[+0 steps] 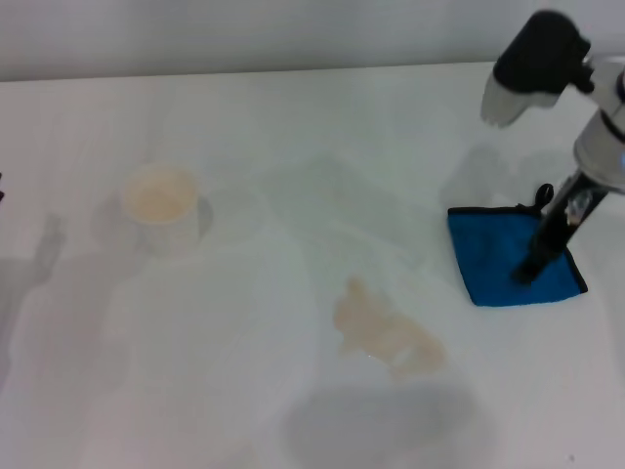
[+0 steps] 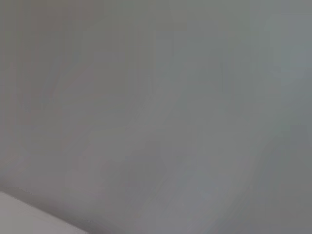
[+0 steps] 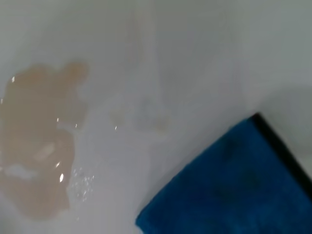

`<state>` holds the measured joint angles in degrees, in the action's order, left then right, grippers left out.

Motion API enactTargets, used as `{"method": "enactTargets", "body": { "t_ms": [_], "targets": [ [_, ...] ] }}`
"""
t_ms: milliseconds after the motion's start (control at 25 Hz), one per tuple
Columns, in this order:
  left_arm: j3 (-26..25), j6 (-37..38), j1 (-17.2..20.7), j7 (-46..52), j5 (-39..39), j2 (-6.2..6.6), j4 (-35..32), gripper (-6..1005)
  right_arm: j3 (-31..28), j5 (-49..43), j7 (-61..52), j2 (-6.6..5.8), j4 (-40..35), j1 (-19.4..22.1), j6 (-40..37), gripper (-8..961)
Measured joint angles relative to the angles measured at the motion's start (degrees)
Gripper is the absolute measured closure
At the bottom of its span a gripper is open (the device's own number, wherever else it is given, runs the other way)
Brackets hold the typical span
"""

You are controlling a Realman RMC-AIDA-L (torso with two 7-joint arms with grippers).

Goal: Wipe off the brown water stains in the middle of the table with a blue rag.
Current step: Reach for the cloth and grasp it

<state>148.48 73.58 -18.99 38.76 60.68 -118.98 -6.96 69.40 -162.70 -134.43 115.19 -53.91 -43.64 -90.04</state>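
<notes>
The blue rag lies flat on the white table at the right, its black loop at the far corner. My right gripper reaches down from the right arm, and its dark tip moves above the rag's right half. The brown water stains form a pale tan blotchy puddle in the middle front, a short way left of the rag and apart from it. In the right wrist view, the stains glisten and a corner of the rag sits close by. My left gripper is out of view.
A white paper cup with tan residue inside stands upright at the left. Grey shadows fall on the table at the left and at the front middle. The left wrist view holds only a blank grey surface.
</notes>
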Motion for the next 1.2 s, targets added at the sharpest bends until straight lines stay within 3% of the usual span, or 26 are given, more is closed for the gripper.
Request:
{"method": "enactTargets", "body": {
  "t_ms": [1200],
  "targets": [
    [0.0,-3.3,-1.0,2.6,1.2,-0.20,-0.8,104,5.7,1.3,0.1,0.47,6.0,0.0,8.7,127]
  ]
}}
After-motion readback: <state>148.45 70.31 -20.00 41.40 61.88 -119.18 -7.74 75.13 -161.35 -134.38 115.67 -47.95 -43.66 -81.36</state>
